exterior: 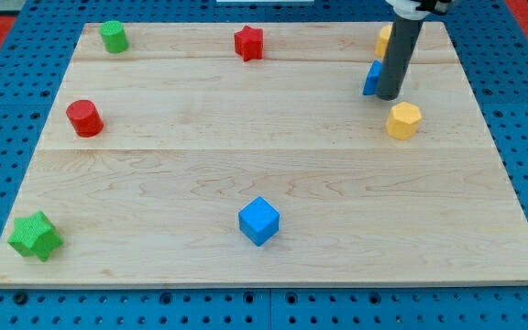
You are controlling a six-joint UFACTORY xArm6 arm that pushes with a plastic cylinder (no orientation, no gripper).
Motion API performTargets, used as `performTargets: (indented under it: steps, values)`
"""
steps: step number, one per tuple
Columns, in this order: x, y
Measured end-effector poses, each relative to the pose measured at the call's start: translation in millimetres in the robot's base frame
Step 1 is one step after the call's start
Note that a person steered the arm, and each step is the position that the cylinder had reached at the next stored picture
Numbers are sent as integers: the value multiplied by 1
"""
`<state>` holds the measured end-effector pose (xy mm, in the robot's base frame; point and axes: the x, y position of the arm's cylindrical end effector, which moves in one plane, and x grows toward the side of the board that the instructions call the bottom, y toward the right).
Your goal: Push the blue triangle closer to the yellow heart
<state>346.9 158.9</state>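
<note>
The blue triangle (372, 79) sits near the view's top right, partly hidden behind my rod. The yellow heart (385, 38) lies just above it at the board's top edge, also mostly hidden by the rod. My tip (390, 95) rests on the board at the blue triangle's lower right side, touching or almost touching it. A yellow hexagon (403, 120) lies just below and right of the tip.
A red star (248, 42) is at the top middle, a green cylinder (113, 37) at the top left, a red cylinder (85, 118) at the left, a green star (35, 236) at the bottom left, a blue cube (259, 221) at the bottom middle.
</note>
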Motion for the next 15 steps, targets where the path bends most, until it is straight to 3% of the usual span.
performTargets:
  steps: [6,8,11,15]
  values:
    - [-57,-26]
    - [-75,-63]
    - [-79,2]
    - [-79,24]
